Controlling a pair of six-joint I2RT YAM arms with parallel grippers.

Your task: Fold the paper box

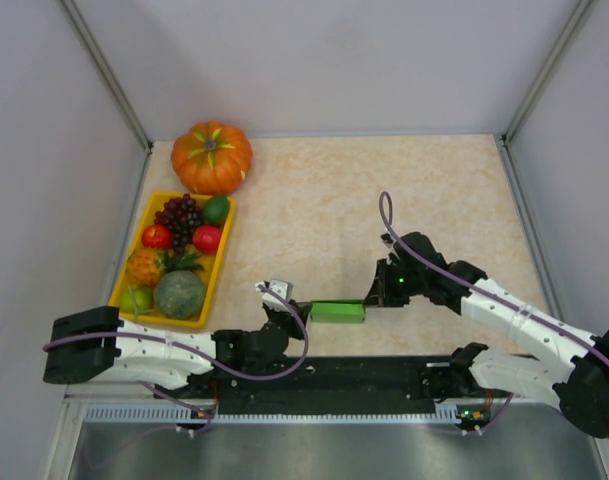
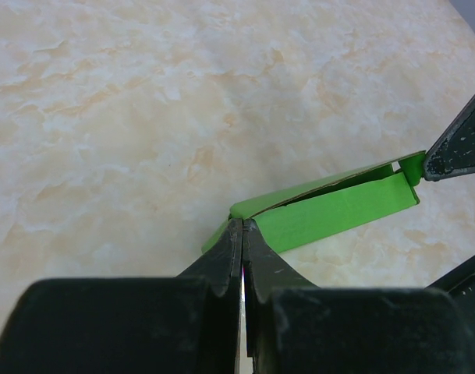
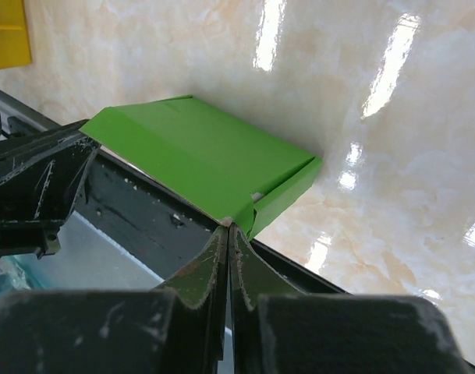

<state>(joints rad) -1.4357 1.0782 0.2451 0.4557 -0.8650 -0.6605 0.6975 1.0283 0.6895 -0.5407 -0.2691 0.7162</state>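
The paper box [image 1: 338, 312] is partly folded into a flat, shallow green shell. It spans the gap between the two grippers, low over the marbled table [image 1: 384, 200]. Whether its underside touches the table cannot be told.

The left gripper [image 2: 242, 226] has its jaws pressed together on the tapered corner right at its tips, and the box runs away from it toward the other arm. The right gripper [image 3: 228, 230] is likewise pinched tight on the near corner of the opposite end, with the broad top panel spreading out ahead of its fingers.

The box looks like thin card: very light, springy along its creases and easily dented or torn by a hard pinch. The smooth faces could slide between the jaws, so a flap edge or a doubled fold beside a crease seems the safest hold. Pulling the two ends apart risks buckling the middle panel or popping a tucked tab.
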